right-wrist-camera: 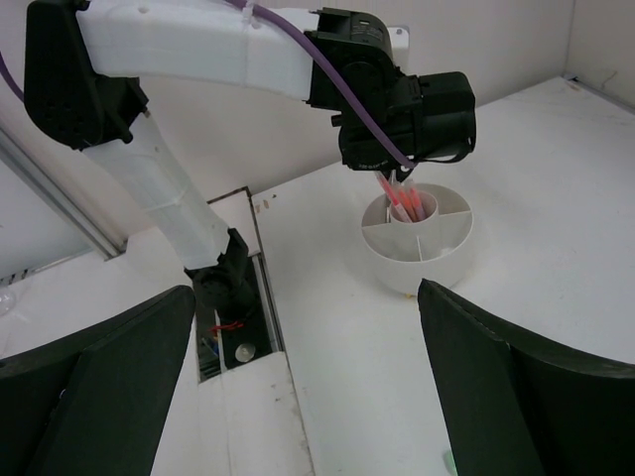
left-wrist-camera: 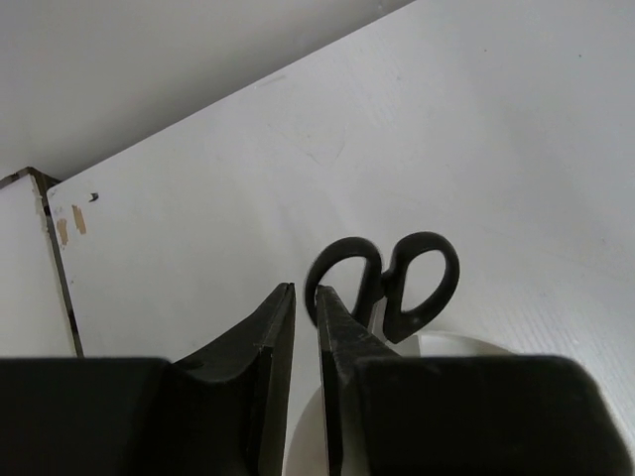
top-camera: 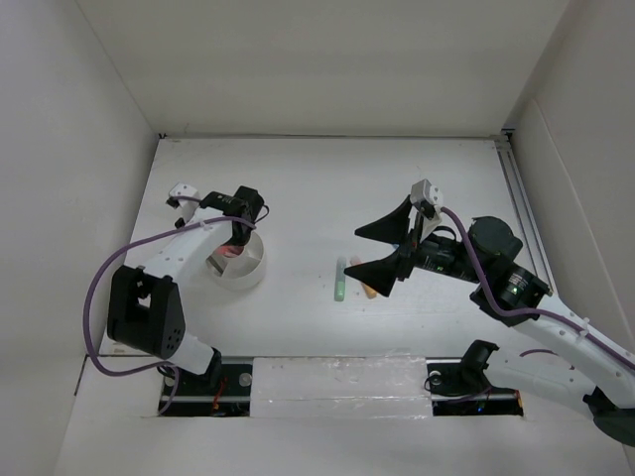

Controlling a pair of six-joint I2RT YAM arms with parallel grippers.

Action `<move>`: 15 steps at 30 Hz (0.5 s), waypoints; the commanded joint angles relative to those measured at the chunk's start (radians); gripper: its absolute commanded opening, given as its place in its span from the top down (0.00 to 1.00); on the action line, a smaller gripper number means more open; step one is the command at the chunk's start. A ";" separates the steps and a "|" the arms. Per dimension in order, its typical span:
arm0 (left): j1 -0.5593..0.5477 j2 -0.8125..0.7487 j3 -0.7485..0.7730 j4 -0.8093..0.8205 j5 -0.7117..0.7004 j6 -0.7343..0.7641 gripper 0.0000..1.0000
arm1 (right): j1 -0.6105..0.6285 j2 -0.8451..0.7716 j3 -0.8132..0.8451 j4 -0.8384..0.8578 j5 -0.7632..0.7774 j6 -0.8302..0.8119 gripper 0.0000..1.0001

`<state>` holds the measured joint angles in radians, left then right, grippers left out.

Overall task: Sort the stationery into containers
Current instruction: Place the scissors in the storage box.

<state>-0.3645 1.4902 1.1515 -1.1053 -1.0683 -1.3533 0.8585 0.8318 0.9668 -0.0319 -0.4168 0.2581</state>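
The left gripper [left-wrist-camera: 303,291], pinched to a thin slit, hangs over the white tub [right-wrist-camera: 422,268], where pink pens [right-wrist-camera: 402,198] stand in the centre cup and black scissors [left-wrist-camera: 389,283] show by the rim, while the right gripper [top-camera: 369,250] gapes wide above the green marker [top-camera: 340,281] and orange marker [top-camera: 369,291] on the table [top-camera: 298,178].

Top camera looks down; right wrist faces the tub [right-wrist-camera: 417,276] from afar, left from close.
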 commanded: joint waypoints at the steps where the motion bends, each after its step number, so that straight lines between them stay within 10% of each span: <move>1: -0.001 -0.007 -0.018 -0.014 -0.070 -0.151 0.88 | 0.007 -0.011 0.006 0.024 0.007 -0.010 0.00; 10: -0.013 -0.016 -0.027 -0.014 -0.070 -0.162 0.86 | 0.007 -0.011 0.006 0.024 0.007 -0.010 0.00; 15: -0.013 -0.071 -0.027 -0.024 -0.061 -0.173 0.64 | 0.007 0.001 0.006 0.024 0.016 -0.010 0.00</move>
<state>-0.3737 1.4811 1.1316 -1.1072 -1.0512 -1.3899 0.8585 0.8322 0.9668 -0.0349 -0.4133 0.2581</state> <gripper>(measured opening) 0.336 0.999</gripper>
